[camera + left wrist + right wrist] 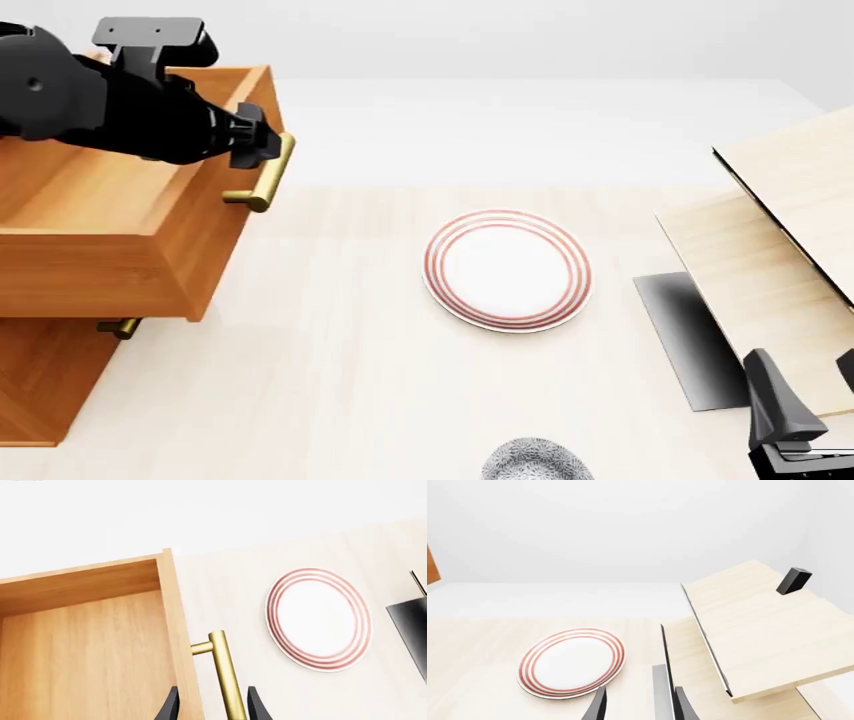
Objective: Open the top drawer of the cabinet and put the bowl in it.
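Note:
The orange-brown cabinet (47,380) stands at the left of the table. Its top drawer (94,200) is pulled out, and the lighter wood inside (87,645) holds nothing. My left gripper (267,150) is at the drawer's brass bar handle (271,178). In the left wrist view the gripper (213,710) straddles the handle (223,670) with its fingers apart and a gap on either side. The speckled blue-grey bowl (537,463) sits at the table's near edge, partly cut off. My right gripper (805,385) is open and empty, to the right of the bowl.
A flat white plate with red rings (507,270) lies mid-table and also shows in the wrist views (319,620) (572,662). Pale light-wood furniture with a black edge (787,260) fills the right side. A lower drawer's small brass handle (118,327) pokes out under the open drawer.

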You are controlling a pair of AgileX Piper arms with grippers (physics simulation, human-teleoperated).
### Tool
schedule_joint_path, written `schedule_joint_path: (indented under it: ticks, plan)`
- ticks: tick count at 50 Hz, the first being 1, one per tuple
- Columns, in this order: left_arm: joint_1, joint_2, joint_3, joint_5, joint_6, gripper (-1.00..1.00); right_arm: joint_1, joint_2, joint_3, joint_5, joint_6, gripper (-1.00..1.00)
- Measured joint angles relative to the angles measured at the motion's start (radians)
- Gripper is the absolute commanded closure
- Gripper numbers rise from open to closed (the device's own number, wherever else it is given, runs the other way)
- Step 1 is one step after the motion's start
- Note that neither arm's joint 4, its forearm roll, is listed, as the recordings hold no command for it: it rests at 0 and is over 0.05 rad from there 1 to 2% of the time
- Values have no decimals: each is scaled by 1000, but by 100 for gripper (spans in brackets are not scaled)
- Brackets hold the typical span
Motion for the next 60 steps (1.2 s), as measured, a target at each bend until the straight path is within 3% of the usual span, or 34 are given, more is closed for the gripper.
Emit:
schedule_joint_path:
  ticks: [23,60]
  plan:
    - [-20,3,-1,-5,-48,-100,0,0,0,0,0,-100]
    - [37,-92,24,20,25,-100,0,0,0,0,0,-100]
